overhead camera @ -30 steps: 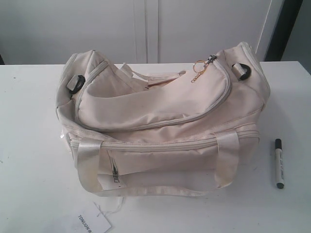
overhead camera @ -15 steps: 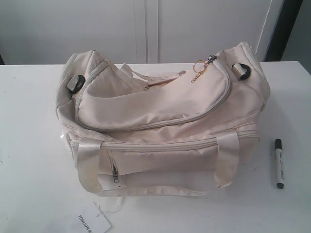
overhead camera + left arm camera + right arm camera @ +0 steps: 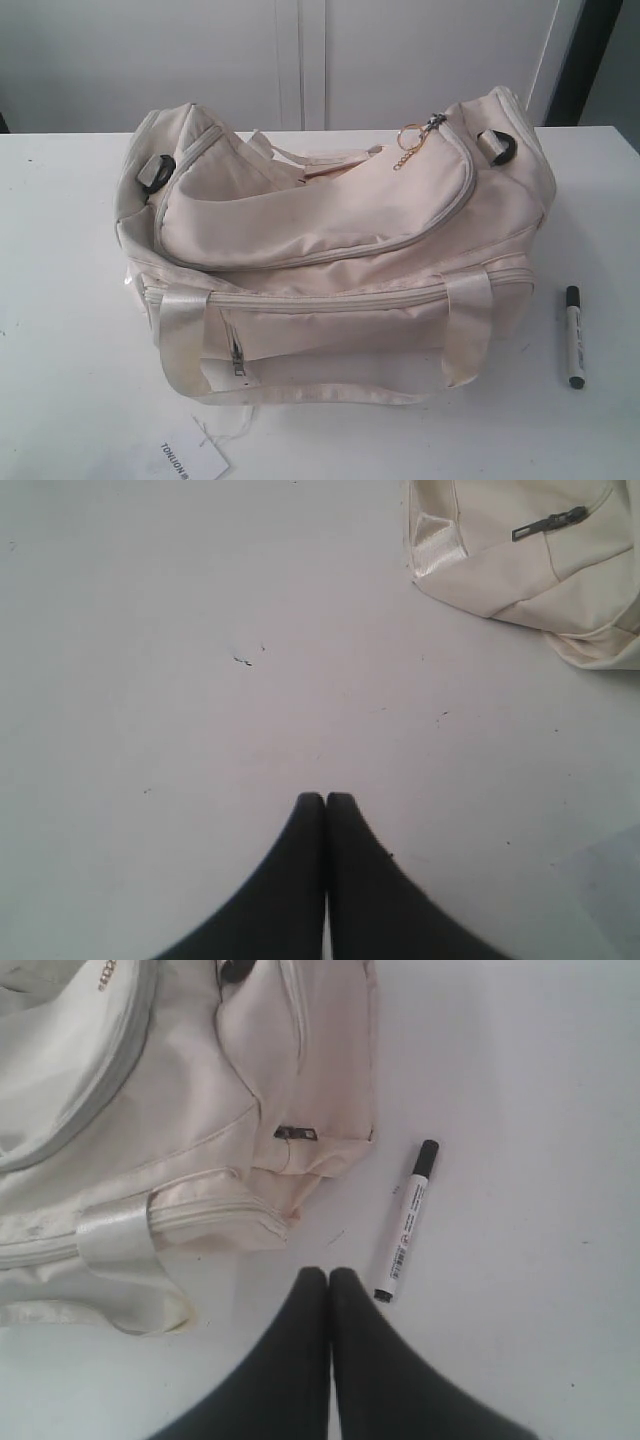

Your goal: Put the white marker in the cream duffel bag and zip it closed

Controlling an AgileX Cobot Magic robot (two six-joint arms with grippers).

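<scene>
In the exterior view, the cream duffel bag (image 3: 330, 230) is seen in the middle of the white table (image 3: 60, 300), with its gold chain pull (image 3: 410, 148) at the far right of the top. The white marker (image 3: 573, 337) is laid flat on the table to the right of the bag, apart from it. A paper tag (image 3: 185, 460) is seen at the near left.

In the left wrist view, the left gripper (image 3: 325, 798) is shown with its jaws pressed together on nothing, over bare table.

In the right wrist view, the right gripper (image 3: 329, 1272) is likewise closed and empty, with the marker just beside its tips.

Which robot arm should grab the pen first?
The right. The white marker lies just beside the right fingers; the left fingers face only table and a corner of the cream duffel bag.
</scene>
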